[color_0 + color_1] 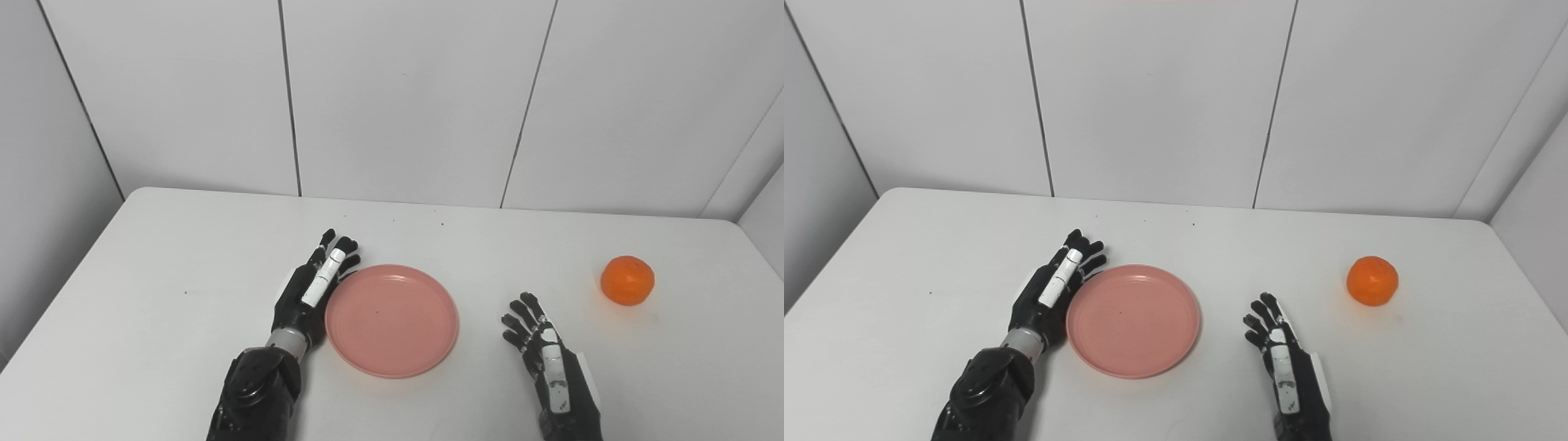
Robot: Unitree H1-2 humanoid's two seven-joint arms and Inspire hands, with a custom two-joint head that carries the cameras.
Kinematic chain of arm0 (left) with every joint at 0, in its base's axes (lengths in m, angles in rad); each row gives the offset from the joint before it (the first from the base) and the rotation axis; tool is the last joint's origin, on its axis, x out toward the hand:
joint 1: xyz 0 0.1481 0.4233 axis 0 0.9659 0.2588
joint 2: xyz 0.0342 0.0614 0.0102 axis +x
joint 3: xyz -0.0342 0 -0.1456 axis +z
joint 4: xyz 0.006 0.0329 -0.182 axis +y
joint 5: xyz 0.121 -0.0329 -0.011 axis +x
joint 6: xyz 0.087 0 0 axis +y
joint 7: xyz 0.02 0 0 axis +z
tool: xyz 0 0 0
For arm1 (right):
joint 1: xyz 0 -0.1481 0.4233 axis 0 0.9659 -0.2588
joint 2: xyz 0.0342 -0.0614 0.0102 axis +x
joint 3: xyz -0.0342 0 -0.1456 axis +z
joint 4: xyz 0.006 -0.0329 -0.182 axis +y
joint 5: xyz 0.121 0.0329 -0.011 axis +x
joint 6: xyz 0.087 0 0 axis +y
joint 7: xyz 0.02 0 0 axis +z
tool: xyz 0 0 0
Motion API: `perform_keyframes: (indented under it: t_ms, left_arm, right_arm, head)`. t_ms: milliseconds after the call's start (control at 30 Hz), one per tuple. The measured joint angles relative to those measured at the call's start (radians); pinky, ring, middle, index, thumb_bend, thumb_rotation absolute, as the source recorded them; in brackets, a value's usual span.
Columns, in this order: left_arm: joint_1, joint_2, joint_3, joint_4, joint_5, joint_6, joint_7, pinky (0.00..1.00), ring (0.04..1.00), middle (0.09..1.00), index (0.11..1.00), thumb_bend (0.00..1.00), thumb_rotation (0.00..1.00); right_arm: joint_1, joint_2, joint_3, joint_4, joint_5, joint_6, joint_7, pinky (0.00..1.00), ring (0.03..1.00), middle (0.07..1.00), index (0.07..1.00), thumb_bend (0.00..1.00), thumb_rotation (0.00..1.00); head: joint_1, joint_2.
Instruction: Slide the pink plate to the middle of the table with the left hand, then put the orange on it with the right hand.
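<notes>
I see the left robot hand [312, 288], fingers spread, against the pink plate [392, 320] mid-surface [153, 294]; right robot hand [545, 355] spread, empty; orange [627, 280] near the right edge.

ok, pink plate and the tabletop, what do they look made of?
Pink plate: likely plastic, smooth semi-gloss, uniform colour with soft highlights on the rim. Table: looks like white laminate or plastic, matte, flat even surface with rounded corners; can't tell which.

plate [392, 320] mid-table [153, 257], orange [627, 280] far right
</notes>
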Motion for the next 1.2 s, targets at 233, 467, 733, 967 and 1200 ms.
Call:
perform_keyframes:
  t_ms: [233,467,733,967,1200]
  left_arm:
    - [0.004,0.0,-0.005,-0.001,-0.001,-0.004,-0.002,0.83,0.889,0.886,1.0,0.81,0.6]
    - [0.004,0.002,-0.006,-0.001,0.0,-0.006,-0.003,0.82,0.878,0.882,1.0,0.81,0.62]
    - [0.007,0.012,0.008,0.0,-0.009,-0.007,-0.019,0.86,0.908,0.913,1.0,0.81,0.61]
    - [0.009,0.028,0.009,0.0,-0.008,-0.009,-0.035,0.84,0.902,0.903,1.0,0.81,0.6]
    - [0.009,0.028,0.009,0.001,-0.008,-0.009,-0.041,0.83,0.901,0.899,1.0,0.82,0.6]
  right_arm:
    - [0.002,0.012,0.008,0.0,-0.002,0.0,-0.002,0.9,0.882,0.909,0.929,0.88,0.99]
    - [0.002,0.023,0.016,0.001,-0.014,0.0,-0.018,0.89,0.864,0.902,0.919,0.87,0.99]
    - [0.002,0.028,0.031,0.003,-0.024,0.0,-0.024,0.89,0.871,0.912,0.934,0.84,1.0]
    - [0.001,0.032,0.038,0.007,-0.039,0.0,-0.03,0.89,0.863,0.908,0.922,0.82,1.0]
    - [0.0,0.037,0.039,0.009,-0.045,0.0,-0.034,0.89,0.874,0.915,0.926,0.8,1.0]
  head:
    - [-0.003,0.005]
    - [-0.058,-0.002]
    - [-0.089,-0.003]
    - [-0.121,-0.008]
    - [-0.117,-0.009]
